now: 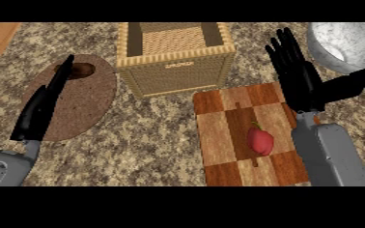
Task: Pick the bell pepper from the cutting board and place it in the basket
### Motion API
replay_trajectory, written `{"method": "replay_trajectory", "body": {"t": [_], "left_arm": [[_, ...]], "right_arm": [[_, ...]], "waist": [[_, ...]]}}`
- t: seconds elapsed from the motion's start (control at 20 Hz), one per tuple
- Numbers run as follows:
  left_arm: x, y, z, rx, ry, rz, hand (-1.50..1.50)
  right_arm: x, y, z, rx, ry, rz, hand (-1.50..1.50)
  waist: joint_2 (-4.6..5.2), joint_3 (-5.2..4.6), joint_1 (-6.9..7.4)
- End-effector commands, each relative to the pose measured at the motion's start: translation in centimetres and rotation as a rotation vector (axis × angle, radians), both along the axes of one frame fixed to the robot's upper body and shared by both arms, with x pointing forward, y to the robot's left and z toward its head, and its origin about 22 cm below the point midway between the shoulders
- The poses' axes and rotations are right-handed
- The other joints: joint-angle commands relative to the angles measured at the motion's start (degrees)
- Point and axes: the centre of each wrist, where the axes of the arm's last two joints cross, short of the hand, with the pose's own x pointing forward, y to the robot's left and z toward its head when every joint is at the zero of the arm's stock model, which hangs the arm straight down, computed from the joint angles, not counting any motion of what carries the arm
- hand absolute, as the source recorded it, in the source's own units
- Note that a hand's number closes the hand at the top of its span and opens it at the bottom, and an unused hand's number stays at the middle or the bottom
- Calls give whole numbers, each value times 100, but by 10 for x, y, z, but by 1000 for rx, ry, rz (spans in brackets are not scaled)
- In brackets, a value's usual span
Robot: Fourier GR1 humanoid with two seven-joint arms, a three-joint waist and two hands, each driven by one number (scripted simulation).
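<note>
A red bell pepper with a green stem lies on the checkered wooden cutting board at the lower right. Behind the board stands a woven wicker basket, its top showing nothing inside. My right hand hovers over the board's far right edge, above and to the right of the pepper, fingers straight and thumb spread out to the right. My left hand is at the far left over a brown mat, seen edge-on with fingers straight. Neither hand holds anything.
A round brown mat with a small dark brown object on it lies at the left. A grey metal bowl sits at the back right corner. Speckled stone counter lies between mat and board.
</note>
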Motion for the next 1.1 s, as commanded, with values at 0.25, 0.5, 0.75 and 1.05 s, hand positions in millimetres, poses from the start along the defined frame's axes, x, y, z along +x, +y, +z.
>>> {"method": "replay_trajectory", "body": {"t": [0.25,0.5,0.75,1.05], "left_arm": [[-11,-19,-14,-381,-71,149,0],[-18,-56,-24,-522,-62,61,0],[-25,-55,-27,-532,-72,67,0],[-29,-45,-30,-528,-81,114,0]], "right_arm": [[-43,-57,-4,-489,-141,-593,150],[-59,19,-57,-741,-144,-551,-150],[-63,21,-87,-791,-70,-901,-150],[-93,-28,-129,-987,184,-1072,-150]], "waist": [[-302,-87,-287],[-55,-34,177],[-75,-44,106],[-75,-116,-193]]}}
